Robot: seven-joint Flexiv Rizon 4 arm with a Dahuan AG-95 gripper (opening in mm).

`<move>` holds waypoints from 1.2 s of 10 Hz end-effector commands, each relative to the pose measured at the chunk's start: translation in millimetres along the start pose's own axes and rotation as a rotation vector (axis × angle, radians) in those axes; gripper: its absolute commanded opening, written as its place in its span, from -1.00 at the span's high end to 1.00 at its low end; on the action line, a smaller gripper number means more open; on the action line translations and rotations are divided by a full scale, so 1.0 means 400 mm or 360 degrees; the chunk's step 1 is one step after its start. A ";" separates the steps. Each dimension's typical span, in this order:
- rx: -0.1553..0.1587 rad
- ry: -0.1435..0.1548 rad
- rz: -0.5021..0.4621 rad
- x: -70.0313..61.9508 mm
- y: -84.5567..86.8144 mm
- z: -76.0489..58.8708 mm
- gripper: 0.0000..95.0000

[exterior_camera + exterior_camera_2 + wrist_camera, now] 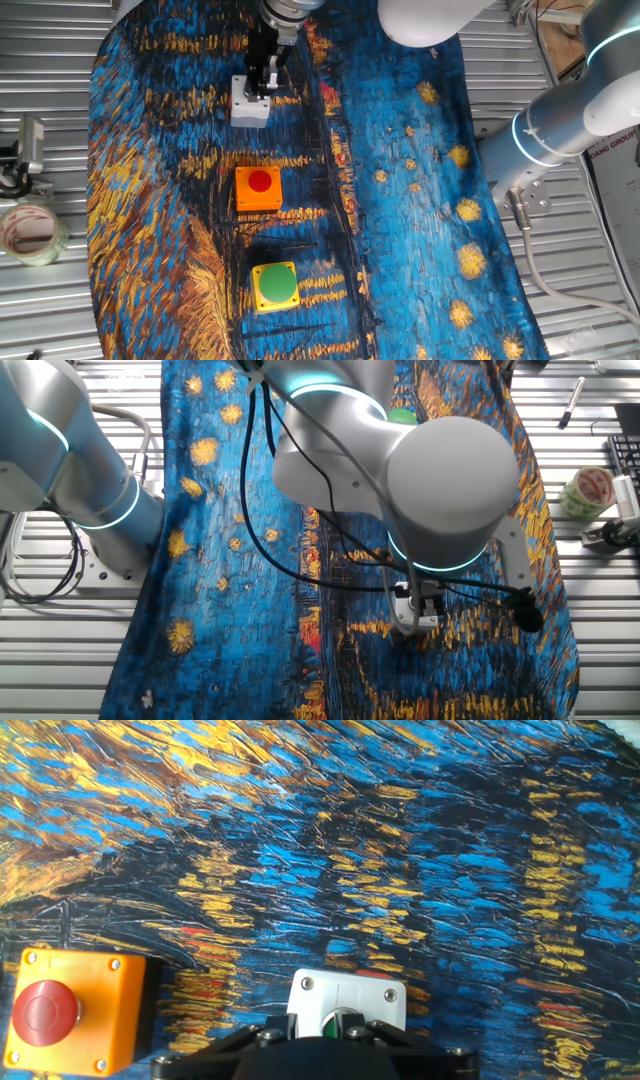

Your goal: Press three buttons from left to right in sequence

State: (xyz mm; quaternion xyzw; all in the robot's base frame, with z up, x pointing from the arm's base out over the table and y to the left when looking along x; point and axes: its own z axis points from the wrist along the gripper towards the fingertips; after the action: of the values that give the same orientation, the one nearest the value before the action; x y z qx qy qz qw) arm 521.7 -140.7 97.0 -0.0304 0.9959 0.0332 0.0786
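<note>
Your tool sits directly over the white-grey box, fingertips at its small green button, because this box comes first in the left-to-right order. The fingers are only slightly parted. The orange box with the red button lies just beside the white-grey box on the painted cloth over the counter; the yellow box with the large green button lies beyond the orange one, in one line. No readable writing on the boxes.
</note>
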 end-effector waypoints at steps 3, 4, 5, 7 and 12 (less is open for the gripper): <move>-0.0001 -0.0007 0.0002 0.004 -0.002 0.003 0.60; -0.0001 -0.0014 0.0000 0.005 -0.004 0.005 0.60; -0.0001 -0.0018 -0.0001 0.008 -0.006 0.006 0.60; -0.0005 -0.0019 -0.0001 0.008 -0.006 0.007 0.60; -0.0003 -0.0028 -0.0002 0.009 -0.007 0.009 0.60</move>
State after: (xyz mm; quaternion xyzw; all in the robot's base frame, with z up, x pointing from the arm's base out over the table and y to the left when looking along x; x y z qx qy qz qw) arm 518.8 -143.5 93.1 -0.0310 0.9951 0.0344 0.0870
